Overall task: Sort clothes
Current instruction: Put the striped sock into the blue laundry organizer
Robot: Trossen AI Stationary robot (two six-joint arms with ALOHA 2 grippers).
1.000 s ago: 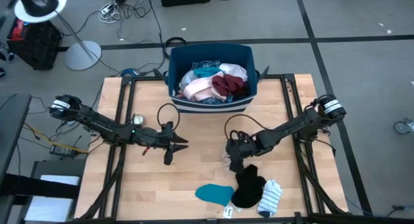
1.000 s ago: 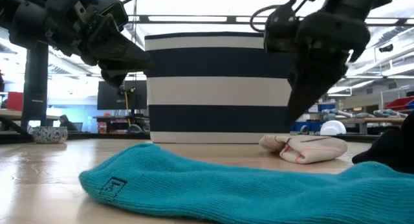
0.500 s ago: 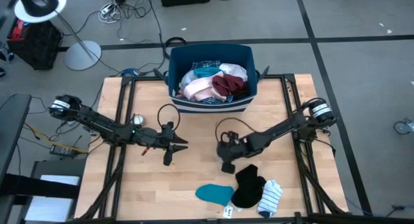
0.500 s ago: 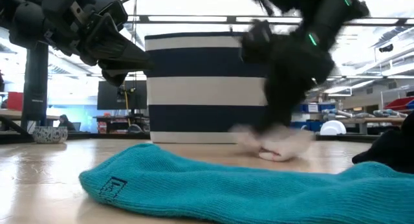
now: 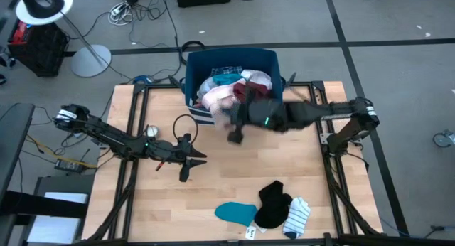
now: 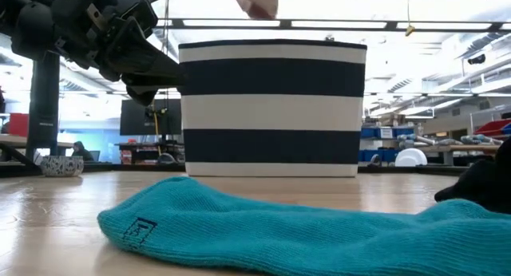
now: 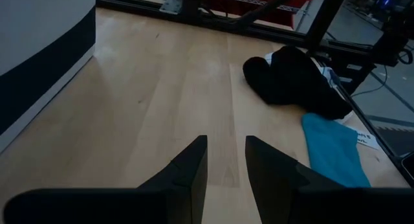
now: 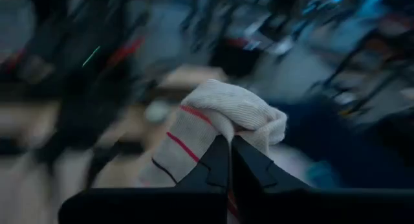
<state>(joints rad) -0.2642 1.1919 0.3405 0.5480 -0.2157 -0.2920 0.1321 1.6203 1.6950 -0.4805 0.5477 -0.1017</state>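
— Where do we stand with the clothes?

— Our right gripper (image 8: pixel 228 160) is clamped tight on a cream sock with red stripes (image 8: pixel 217 123), pinched at a fold near the middle, and it hangs just in front of the bin (image 5: pixel 231 61), above its near wall. The rest of the clothes lie two ways from the bin: a heap of pink, white and maroon garments (image 5: pixel 234 89) inside it, and a teal sock (image 5: pixel 236 212), a black garment (image 5: pixel 272 203) and a blue-striped sock (image 5: pixel 296 217) well apart from it at the table's near edge.

— And the left gripper (image 7: pixel 224 164)?

— It hovers to the left of the bin's front, low over bare table (image 5: pixel 213 182), jaws parted a little with nothing between them.

— How will these things handle?

— We judge them light, limp and not fragile (the sock droops either side of the pinch). A thing this soft should be taken at a bunched fold, as here, since a single loose edge could slide out. The thick teal knit looks grippy; we would pinch it mid-body.
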